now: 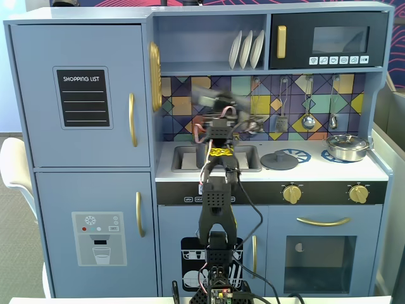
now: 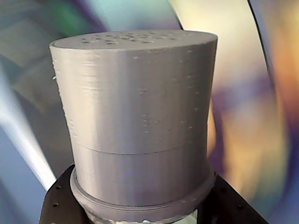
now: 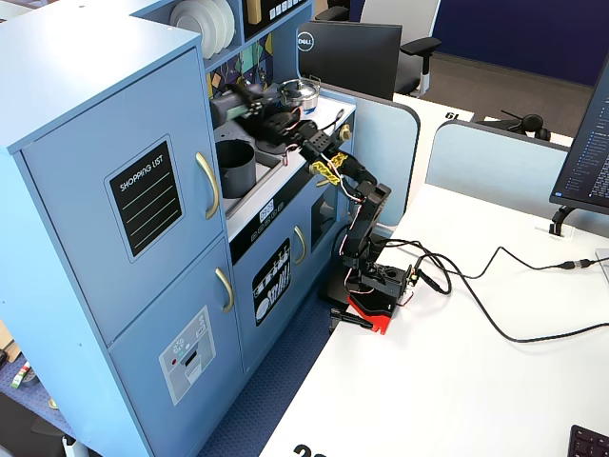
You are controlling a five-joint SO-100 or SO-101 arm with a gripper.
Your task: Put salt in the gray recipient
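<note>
One gripper [image 3: 238, 103] clamps the salt [image 2: 140, 121] above the gray recipient [image 3: 236, 164], its rim open

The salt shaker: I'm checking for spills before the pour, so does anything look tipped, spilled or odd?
The salt shaker is clamped in the gripper and blurred in both fixed views, carried tilted above the gray pot. No spill shows. The flat lid lies alone on the counter, off any pot.

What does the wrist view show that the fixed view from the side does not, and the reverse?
Only the wrist view shows the salt close up: its perforated top, its layered gray wall, and the gripper clamped around its base. Only the side fixed view shows the gray recipient on the toy kitchen counter, with the arm reaching over it from the white table. Both share the salt in the gripper, though it is blurred in the side view.
</note>
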